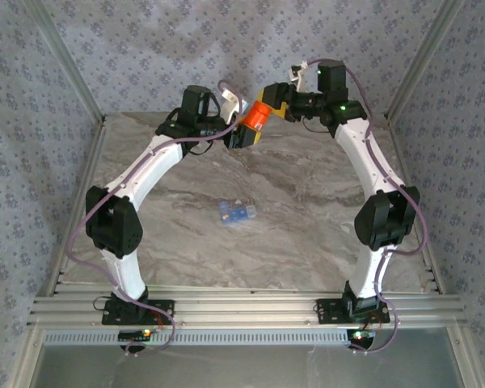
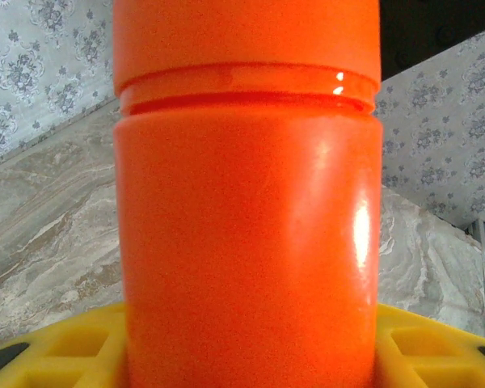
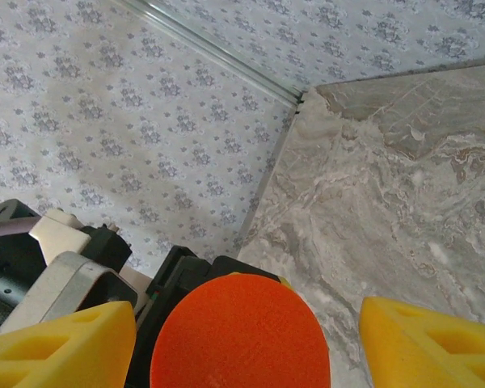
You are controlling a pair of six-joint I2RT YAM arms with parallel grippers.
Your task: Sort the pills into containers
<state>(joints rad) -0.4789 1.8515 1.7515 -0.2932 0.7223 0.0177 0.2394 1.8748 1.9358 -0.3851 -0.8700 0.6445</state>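
My left gripper [image 1: 246, 133] is shut on the bright orange bottle [image 1: 257, 117] and holds it in the air over the far middle of the table. In the left wrist view the bottle [image 2: 246, 242] rises between the yellow fingers [image 2: 56, 347], its cap [image 2: 246, 40] on top. My right gripper [image 1: 273, 101] faces the cap end. In the right wrist view its yellow fingers [image 3: 61, 343] stand open on either side of the round cap [image 3: 241, 335], a gap showing on both sides. The pale blue container [image 1: 237, 212] lies on the table's middle. I cannot make out the pills.
The marble table [image 1: 307, 242] is walled by patterned cloth on three sides, with metal posts at the back corners. An aluminium rail [image 1: 242, 311] carrying both arm bases runs along the near edge.
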